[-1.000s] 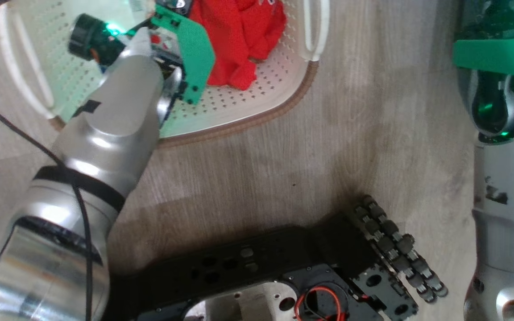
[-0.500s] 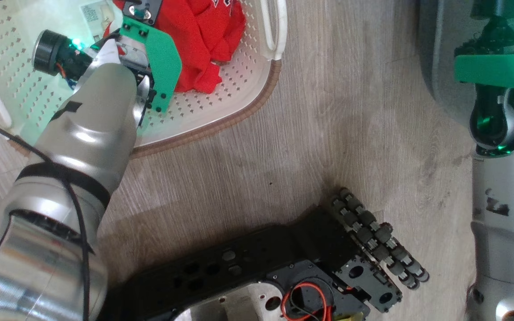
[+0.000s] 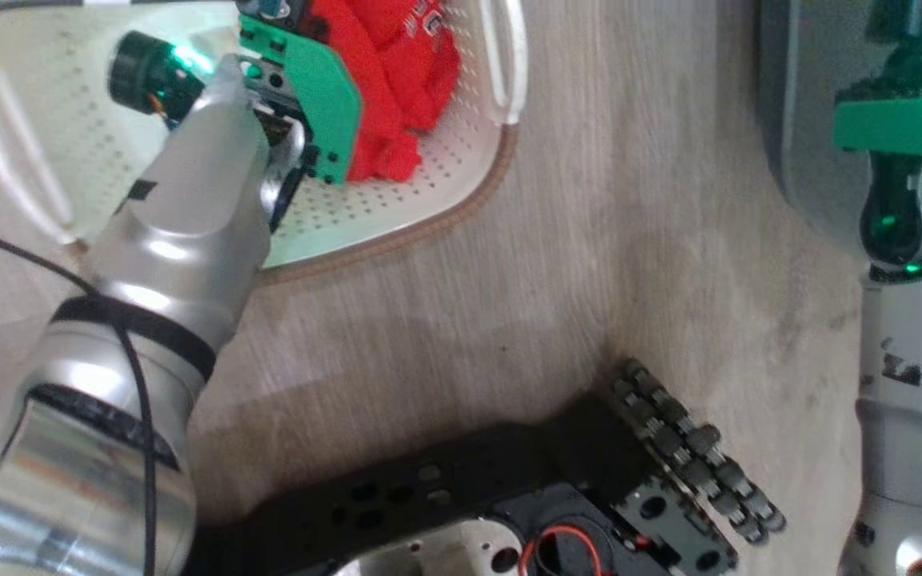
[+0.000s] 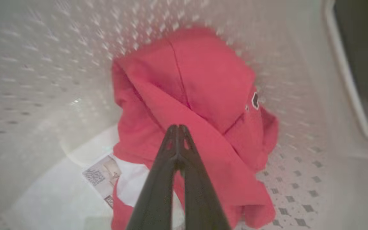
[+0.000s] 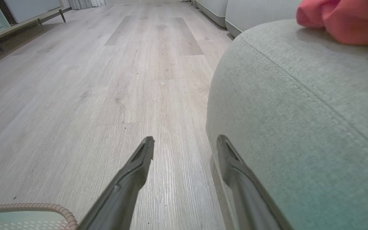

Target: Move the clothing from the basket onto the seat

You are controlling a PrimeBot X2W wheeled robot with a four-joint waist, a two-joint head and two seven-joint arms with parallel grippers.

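Observation:
The cream perforated basket (image 3: 429, 200) stands on the floor at the upper left. A heap of red clothing (image 3: 397, 72) lies against its far right wall. My left arm (image 3: 189, 208) reaches into it. In the left wrist view my left gripper (image 4: 177, 127) is shut, its tips meeting on a fold of the red clothing (image 4: 209, 83); a small white piece (image 4: 129, 182) and the paper label (image 4: 101, 174) lie below. My right gripper (image 5: 185, 140) is open above the floor, beside the grey seat (image 5: 299, 111). Another red garment (image 5: 340, 19) lies on the seat.
My black wheeled base (image 3: 509, 496) takes up the bottom of the head view. Pale wood floor (image 3: 573, 264) runs between basket and seat (image 3: 797, 120). The basket's brown rim (image 5: 43, 209) shows beside my right fingers. Low furniture (image 5: 18, 16) stands far off.
The head camera has shifted. The red heap looks narrower and more bunched than before, and my left wrist sits closer over it.

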